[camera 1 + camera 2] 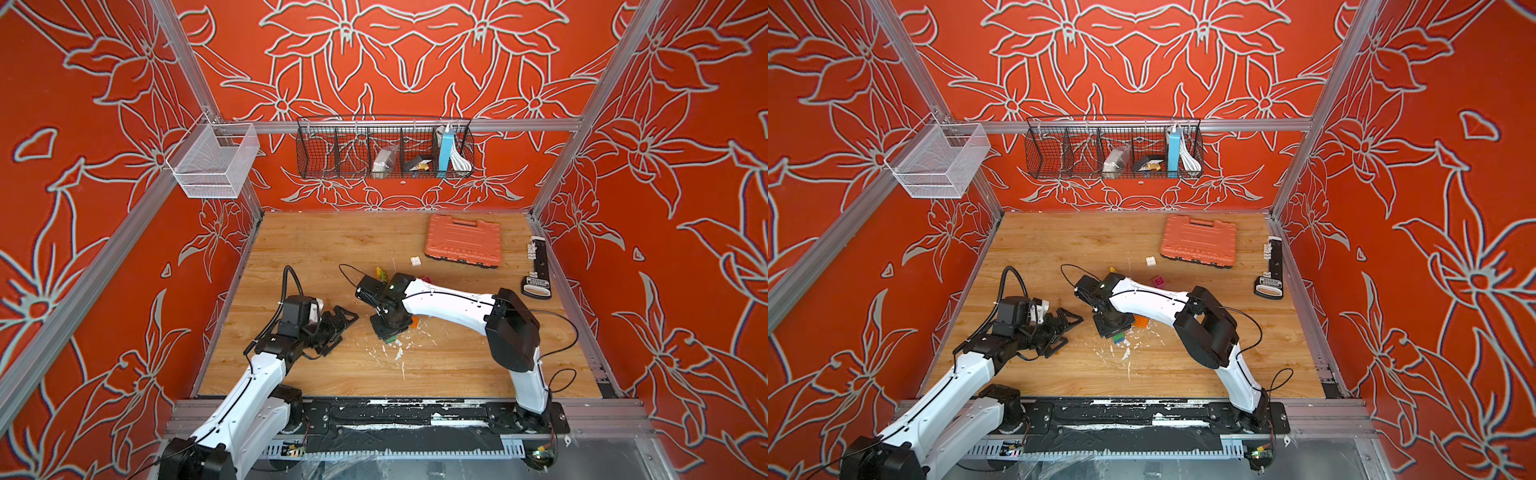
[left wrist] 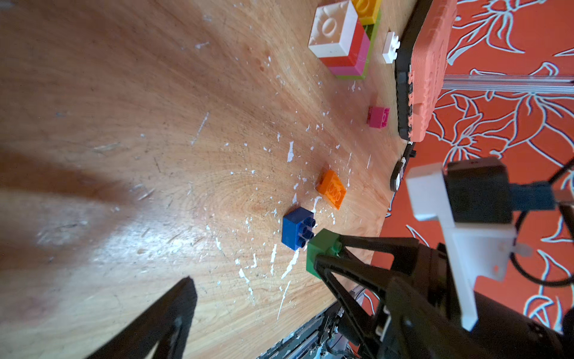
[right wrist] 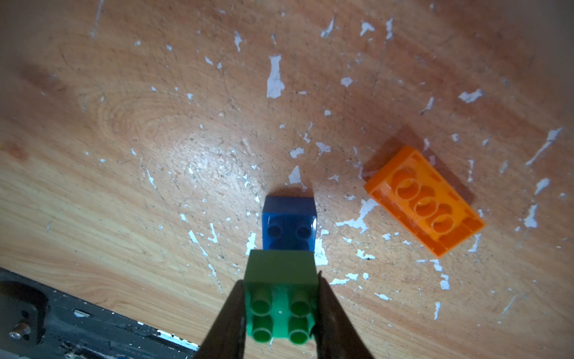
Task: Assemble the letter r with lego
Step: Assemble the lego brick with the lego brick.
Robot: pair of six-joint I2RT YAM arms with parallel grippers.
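I am gripping the green brick with my right hand; the two fingers are pressing on its opposite side walls. The brick is a square two-by-two unit, with all four studs showing in the right wrist view. I am holding it low over the near-centre of the table, just beside the blue brick. The blue brick is standing upright on the table with its studs up; whether the two are touching cannot be told. My left hand is standing open and empty, to the left of the right hand and apart from every brick.

The right wrist view is showing three bricks only: green, blue and the orange brick, a two-by-four unit lying hollow side up. The left wrist view is adding the magenta brick, the small white brick and the joined stack. The stack is lying on its side: white, red, pink and lime layers, with a yellow brick at the far end. In both top views my right arm is covering most of the green and blue bricks. The orange case is lying at the back of the table, with the small white brick just in front of it.

Count: one green, one blue, one orange, one magenta and one small white brick loose; one stack of five colours; two hands.
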